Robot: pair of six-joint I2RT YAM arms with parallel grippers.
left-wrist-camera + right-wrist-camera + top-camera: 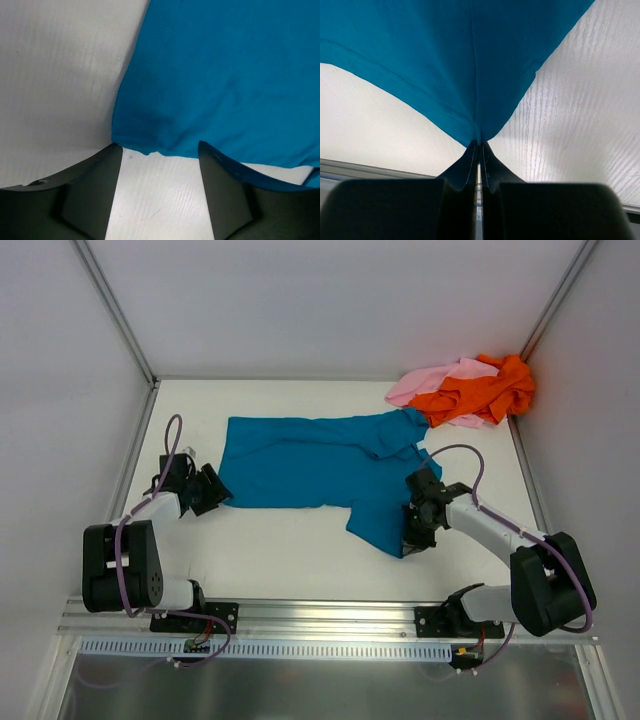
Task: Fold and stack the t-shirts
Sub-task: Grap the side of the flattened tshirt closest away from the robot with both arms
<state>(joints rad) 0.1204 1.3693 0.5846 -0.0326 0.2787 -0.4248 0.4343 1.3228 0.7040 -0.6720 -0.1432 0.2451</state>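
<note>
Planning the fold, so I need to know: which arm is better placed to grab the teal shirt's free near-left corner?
Left. The left gripper sits at that corner of the teal shirt, jaws open around the hem. The right gripper is shut on the shirt's opposite end.

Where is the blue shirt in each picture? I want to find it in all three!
Top view: the blue shirt lies spread across the middle of the white table.
Left wrist: it fills the upper right, its corner just ahead of the open left pincer.
Right wrist: it fills the top, a corner pinched in the shut right pincer.
Shared landmark: the white table beside the shirt.
</note>
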